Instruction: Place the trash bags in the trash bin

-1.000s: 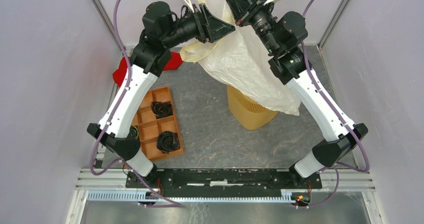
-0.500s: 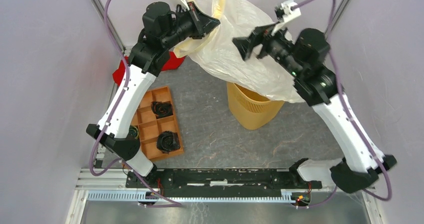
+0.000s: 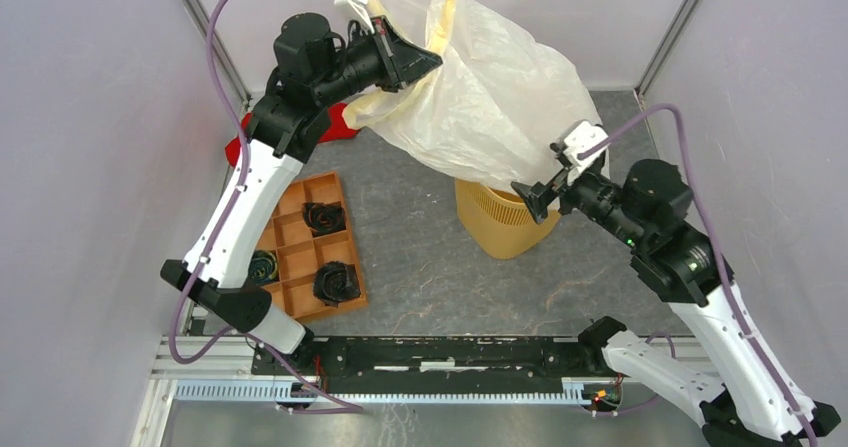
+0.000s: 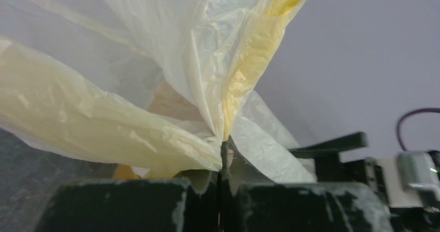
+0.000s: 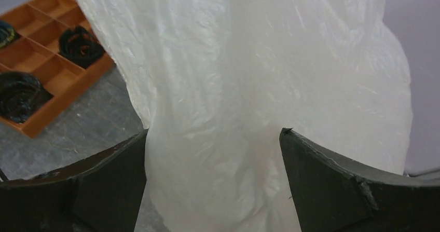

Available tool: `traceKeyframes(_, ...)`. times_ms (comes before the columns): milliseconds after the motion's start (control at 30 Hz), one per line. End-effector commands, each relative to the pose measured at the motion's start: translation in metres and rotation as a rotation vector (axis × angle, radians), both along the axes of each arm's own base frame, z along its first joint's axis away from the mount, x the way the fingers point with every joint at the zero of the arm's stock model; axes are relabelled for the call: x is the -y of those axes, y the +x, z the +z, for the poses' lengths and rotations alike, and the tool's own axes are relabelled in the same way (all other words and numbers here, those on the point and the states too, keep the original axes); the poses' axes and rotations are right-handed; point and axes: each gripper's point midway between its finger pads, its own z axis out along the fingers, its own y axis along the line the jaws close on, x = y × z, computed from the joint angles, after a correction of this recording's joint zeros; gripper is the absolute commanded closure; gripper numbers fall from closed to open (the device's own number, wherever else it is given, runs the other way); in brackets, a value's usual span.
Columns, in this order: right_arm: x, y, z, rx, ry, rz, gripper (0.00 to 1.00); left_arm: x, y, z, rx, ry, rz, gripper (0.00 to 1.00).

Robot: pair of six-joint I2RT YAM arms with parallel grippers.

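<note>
A cream-white translucent trash bag (image 3: 490, 97) hangs in the air from the back of the cell down to the orange-yellow mesh trash bin (image 3: 500, 232), its lower end draped over the bin's far rim. High at the back left, my left gripper (image 3: 432, 62) is shut on a gathered fold of the bag (image 4: 155, 60) near its top; the pinch shows in the left wrist view (image 4: 224, 151). My right gripper (image 3: 528, 199) is low beside the bin's rim. It stands open (image 5: 214, 138), with the bag's lower part (image 5: 259, 60) between the spread fingers and close in front of them.
A flat orange compartment tray (image 3: 300, 257) with black coiled items (image 3: 337, 282) lies on the grey table at the left, also seen from the right wrist (image 5: 52, 81). A red cloth (image 3: 345, 122) lies behind it under the left arm. Pale walls close in both sides.
My right gripper let go of the bag's top, opened wide and swung down to the bin's rim. My left gripper shut on the bag and now holds it up alone.
</note>
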Motion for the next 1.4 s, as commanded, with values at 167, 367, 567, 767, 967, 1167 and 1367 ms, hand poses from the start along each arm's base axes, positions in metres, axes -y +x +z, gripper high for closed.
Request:
traceKeyframes(167,0.02,-0.002,0.028,0.143,0.015,-0.071,0.02,0.008,-0.074,0.043,-0.263,-0.398,-0.255,0.98)
traceKeyframes(367,0.032,-0.003,0.026,0.172,0.112,-0.141,0.1,-0.01,-0.097,0.069,-0.407,-0.694,-0.301,0.98)
traceKeyframes(567,0.057,0.006,0.073,0.156,0.229,-0.311,0.98,-0.009,-0.119,0.09,-0.443,-0.755,-0.386,0.98)
traceKeyframes(767,0.066,-0.005,0.14,0.173,0.42,-0.333,0.99,-0.011,-0.099,0.064,-0.514,-0.72,-0.23,0.98)
traceKeyframes(967,0.056,-0.032,0.19,0.169,0.503,-0.204,0.99,-0.015,-0.096,0.067,-0.51,-0.742,-0.208,0.98)
traceKeyframes(1167,0.055,-0.073,0.214,0.183,0.605,-0.063,0.99,-0.041,-0.117,0.113,-0.282,-0.747,-0.167,0.98)
traceKeyframes(1367,0.032,-0.059,0.195,0.088,0.629,-0.013,0.99,-0.059,-0.118,0.111,-0.228,-0.742,-0.066,0.98)
